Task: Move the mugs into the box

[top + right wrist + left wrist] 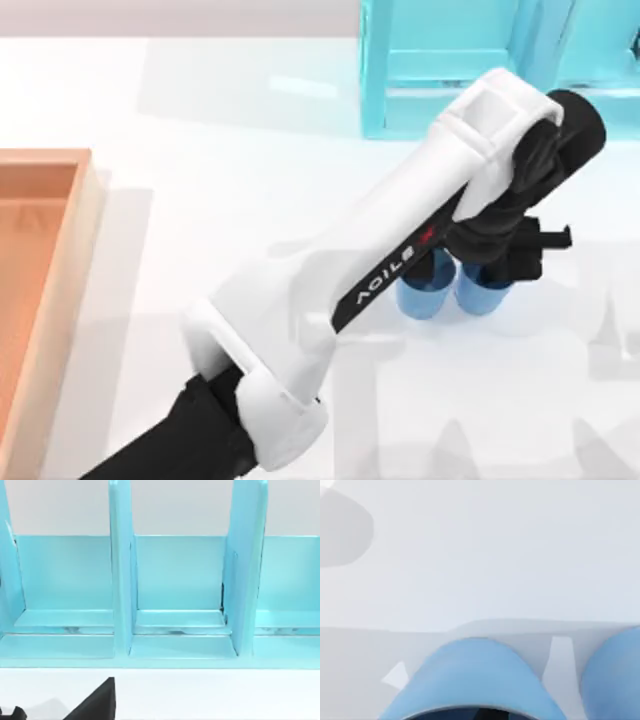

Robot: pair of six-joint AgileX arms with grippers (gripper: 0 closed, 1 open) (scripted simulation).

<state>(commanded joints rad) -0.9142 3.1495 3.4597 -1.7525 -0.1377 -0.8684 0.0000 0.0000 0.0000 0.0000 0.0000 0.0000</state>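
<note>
Top view: left arm (400, 250) stretches from the table's lower left up and across to the right half, its wrist bent down over the mugs.
Mugs: two blue cups stand upright, touching or nearly so, right of centre, in front of the turquoise shelf (450, 70); near mug (422, 295) to the left, far mug (482, 293) to the right.
Box: box (45, 290) sits at the left edge, well apart from the mugs, nothing in the part I can see.
Handling: the mugs look light, stiff and smooth-walled, so likely slippery; with no handle to see, I'd pinch across the rim wall or squeeze the body from both sides.
Left gripper: left gripper (515, 262) hangs right above the far mug; I cannot tell whether its fingers are parted or closed.
Left wrist view: one mug (475, 680) looms very close below the camera, the other (615, 675) just beside it.
Right arm: parked facing the shelf (160, 590); a dark part of the right gripper (95, 702) shows at the edge, finger state unclear.
</note>
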